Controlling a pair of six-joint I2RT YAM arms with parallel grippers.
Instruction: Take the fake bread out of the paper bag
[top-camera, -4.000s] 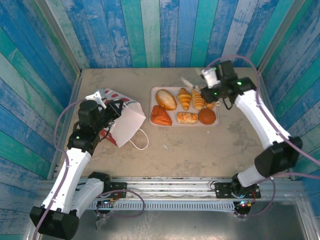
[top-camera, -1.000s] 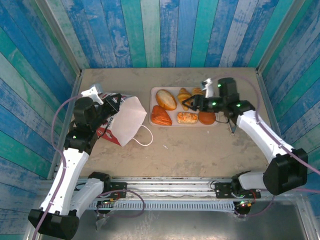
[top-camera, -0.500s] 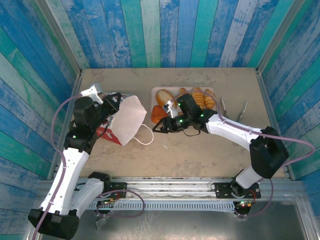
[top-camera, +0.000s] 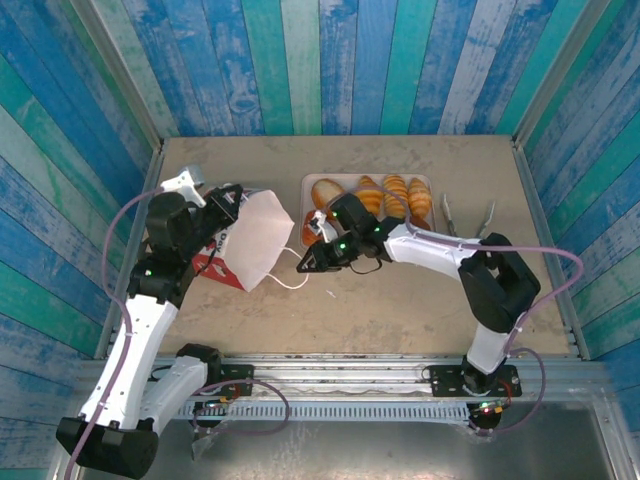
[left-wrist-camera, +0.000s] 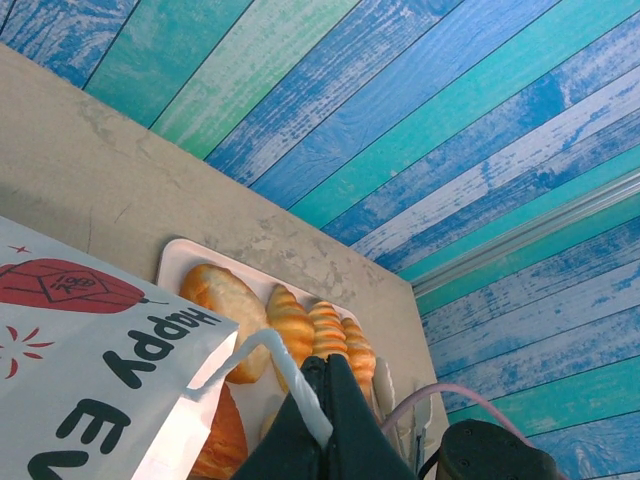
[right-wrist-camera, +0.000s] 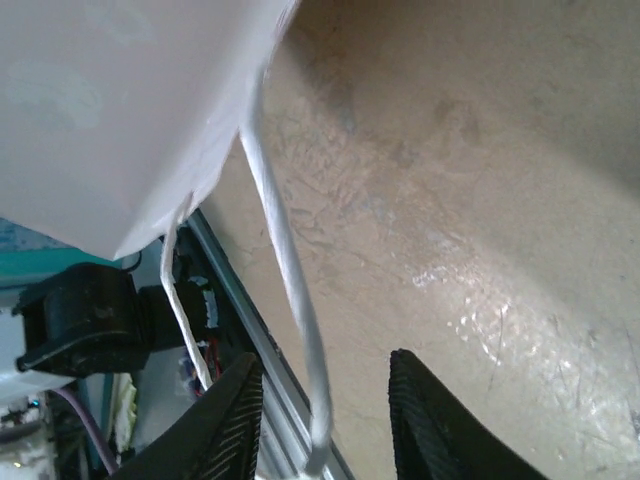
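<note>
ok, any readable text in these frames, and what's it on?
"Happy": black letters on the bag, left wrist view.
"EV": start of a second word below it on the bag, cut off at the frame edge.
Small mark inside the red shape printed on the bag: too small to read.
Top view: the bag's print is too blurred to read.

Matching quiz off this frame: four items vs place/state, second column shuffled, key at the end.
Column 1
1. left gripper
2. right gripper
3. fake bread
4. paper bag

Column 2
A. on the pink tray
B. shut on a white cord handle
C. red-and-white, left of the tray
D. open, one finger either side of the bag's other cord handle

Pairs: 1-B, 2-D, 3-A, 4-C
</note>
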